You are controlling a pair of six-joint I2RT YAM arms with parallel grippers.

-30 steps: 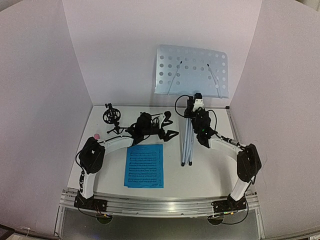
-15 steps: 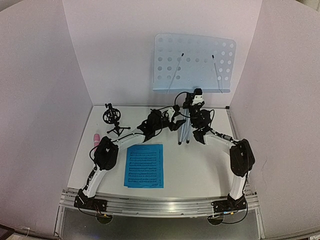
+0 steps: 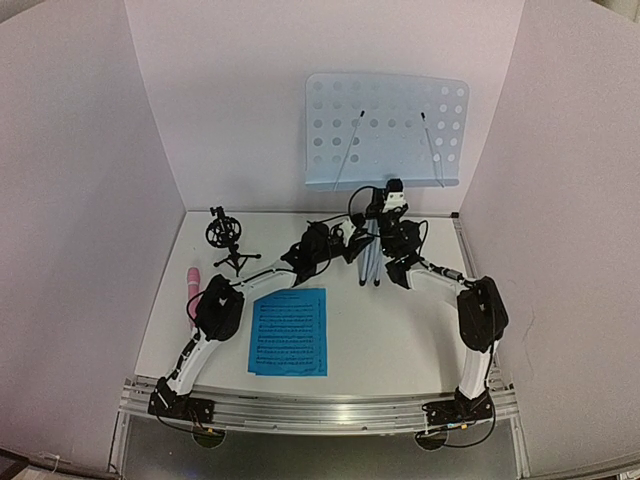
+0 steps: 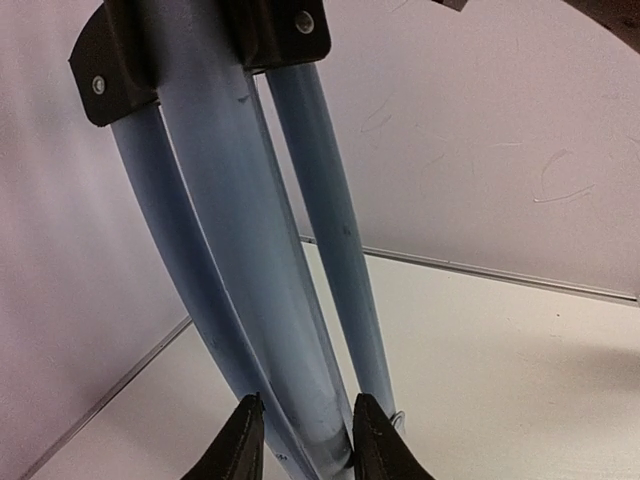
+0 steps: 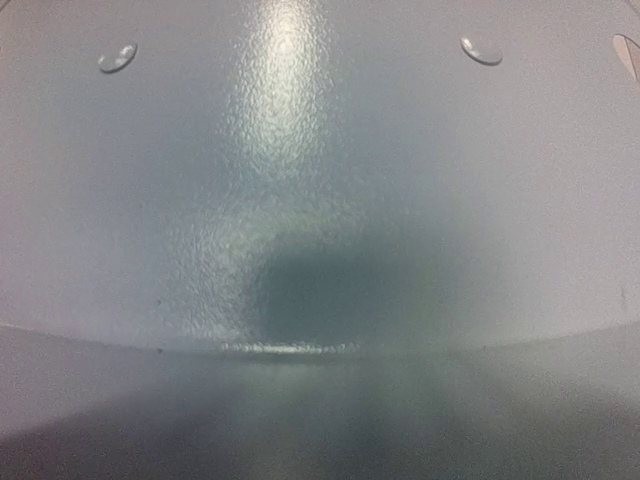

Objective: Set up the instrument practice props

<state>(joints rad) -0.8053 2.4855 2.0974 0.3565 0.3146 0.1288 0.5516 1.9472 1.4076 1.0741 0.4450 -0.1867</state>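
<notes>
The pale-blue perforated music stand [image 3: 385, 130] stands upright at the back of the table, its silver legs [image 3: 370, 262] folded together. My right gripper [image 3: 392, 207] holds the stand's post just under the desk. The right wrist view shows only the desk's surface [image 5: 300, 180], with no fingers in sight. My left gripper [image 4: 305, 402] has closed round one leg [image 4: 300, 350] well above its foot. A blue sheet-music page [image 3: 290, 330] lies flat in front. The pink microphone [image 3: 191, 281] lies at the left, and the black tripod mic mount [image 3: 226, 238] stands behind it.
White walls close in the table on three sides, and the stand sits close to the back wall [image 3: 250, 100]. A metal rail [image 3: 320, 408] runs along the near edge between the two arm bases.
The right arm swung the stand from tilted, legs reaching forward, to upright. The left arm reached right to the legs and its jaws closed from wide open onto one leg.
</notes>
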